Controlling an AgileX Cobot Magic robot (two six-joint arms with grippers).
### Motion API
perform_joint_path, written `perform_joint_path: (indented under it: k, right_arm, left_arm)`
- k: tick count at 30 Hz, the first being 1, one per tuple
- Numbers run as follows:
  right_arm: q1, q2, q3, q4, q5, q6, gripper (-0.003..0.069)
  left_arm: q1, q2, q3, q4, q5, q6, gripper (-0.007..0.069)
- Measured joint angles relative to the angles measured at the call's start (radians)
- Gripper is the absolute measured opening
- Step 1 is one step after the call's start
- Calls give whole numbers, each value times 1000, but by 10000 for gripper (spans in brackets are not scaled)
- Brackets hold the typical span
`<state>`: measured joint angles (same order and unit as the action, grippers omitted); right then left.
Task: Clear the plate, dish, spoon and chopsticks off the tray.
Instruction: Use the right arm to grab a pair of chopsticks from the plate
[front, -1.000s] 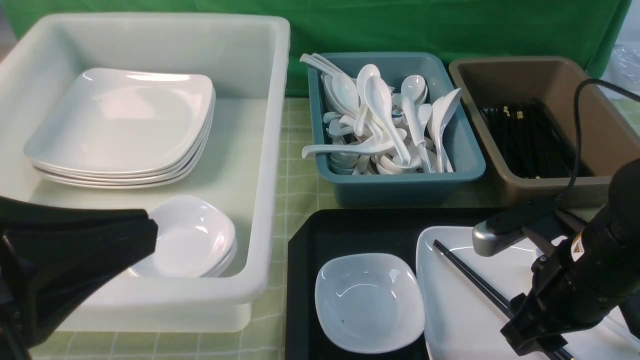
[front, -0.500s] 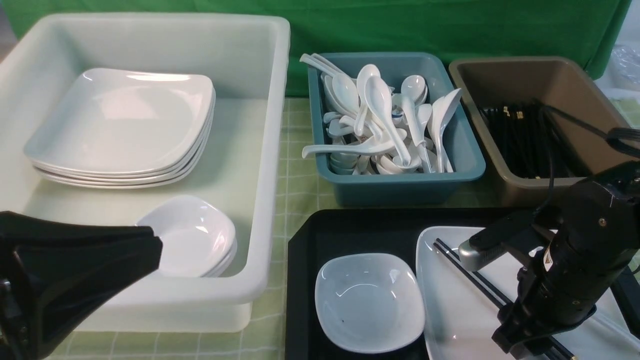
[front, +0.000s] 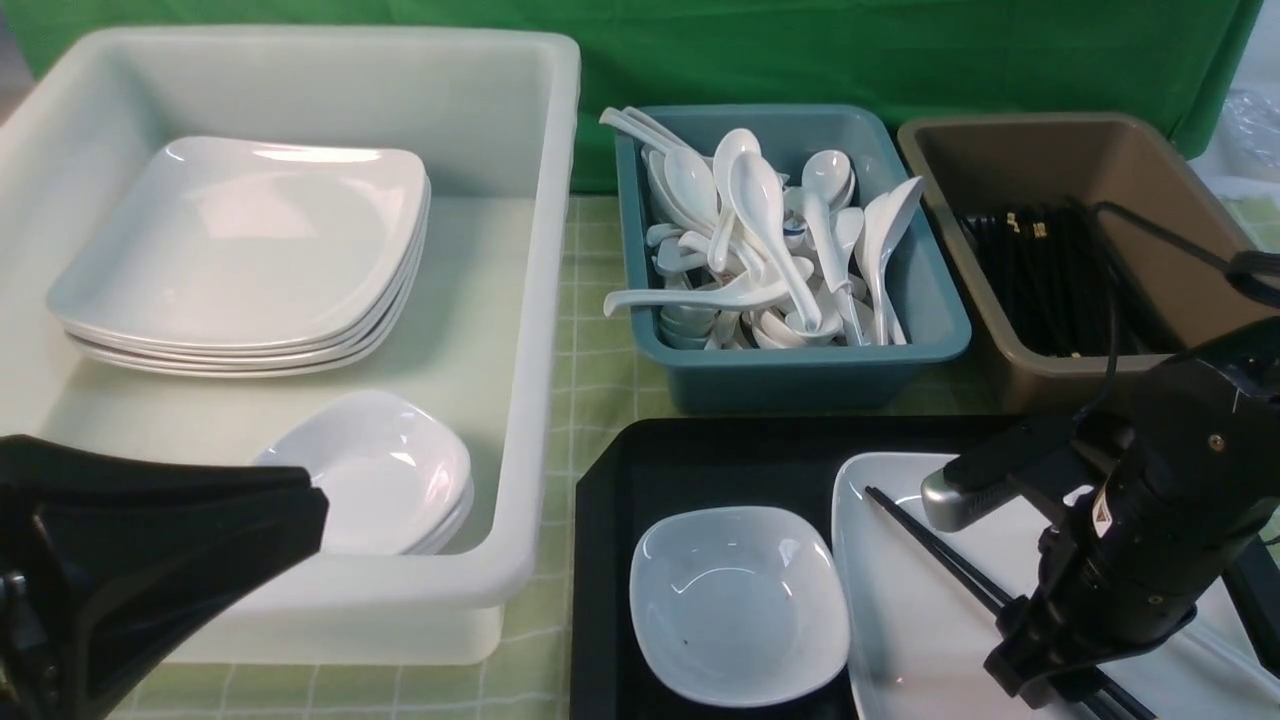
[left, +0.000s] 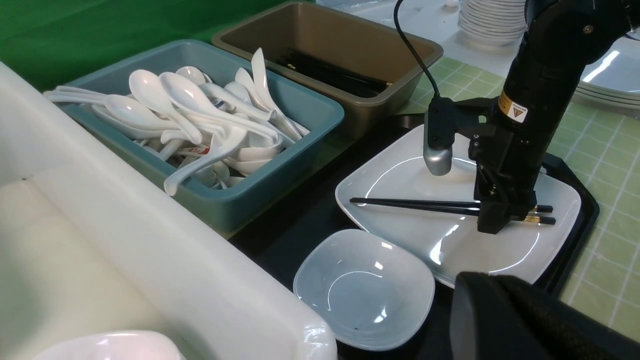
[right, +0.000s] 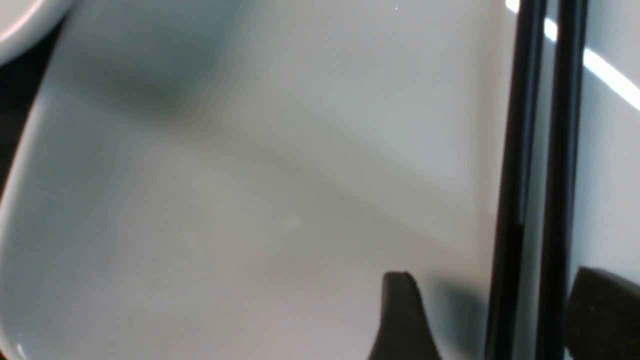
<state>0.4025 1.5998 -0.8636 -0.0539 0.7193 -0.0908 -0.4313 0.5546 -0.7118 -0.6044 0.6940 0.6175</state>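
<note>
The black tray (front: 700, 460) holds the small white dish (front: 738, 603) and, to its right, the large white plate (front: 910, 620). The black chopsticks (front: 940, 555) lie across the plate. My right gripper (front: 1055, 688) is low over the plate and open. In the right wrist view, the right gripper (right: 490, 280) has a finger on either side of the chopsticks (right: 520, 125). My left gripper (front: 300, 490) hangs at the front left, over the white tub. Only one of its fingers (left: 500, 310) shows. No spoon shows on the tray.
A big white tub (front: 540, 300) on the left holds stacked plates (front: 240, 250) and dishes (front: 390, 470). A teal tub (front: 800, 370) full of white spoons and a brown tub (front: 1010, 370) with black chopsticks stand behind the tray. More stacked plates (left: 490, 20) lie beyond.
My right arm has moved lower over the plate, so its fingers now straddle the chopsticks. My left gripper has sunk slightly. Plate and dish have not moved, but the chopsticks have shifted slightly.
</note>
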Motion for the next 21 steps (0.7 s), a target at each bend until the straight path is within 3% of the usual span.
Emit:
perform_joint_path:
  k: [11, 14, 15, 17, 21]
  right_arm:
    - [-41, 70, -9, 5, -30, -19, 442]
    - [-41, 70, -9, 23, -25, -40, 345]
    - [-41, 71, -9, 25, -17, -60, 246]
    - [-41, 71, -10, 22, -11, -89, 139]
    - [-36, 69, -31, 21, 61, -120, 146]
  left_arm:
    - [0, 0, 1, 0, 0, -4, 21]
    - [0, 0, 1, 0, 1, -4, 21]
    - [0, 0, 1, 0, 1, -4, 21]
    - [0, 0, 1, 0, 1, -4, 21]
    - [0, 0, 1, 0, -9, -4, 21]
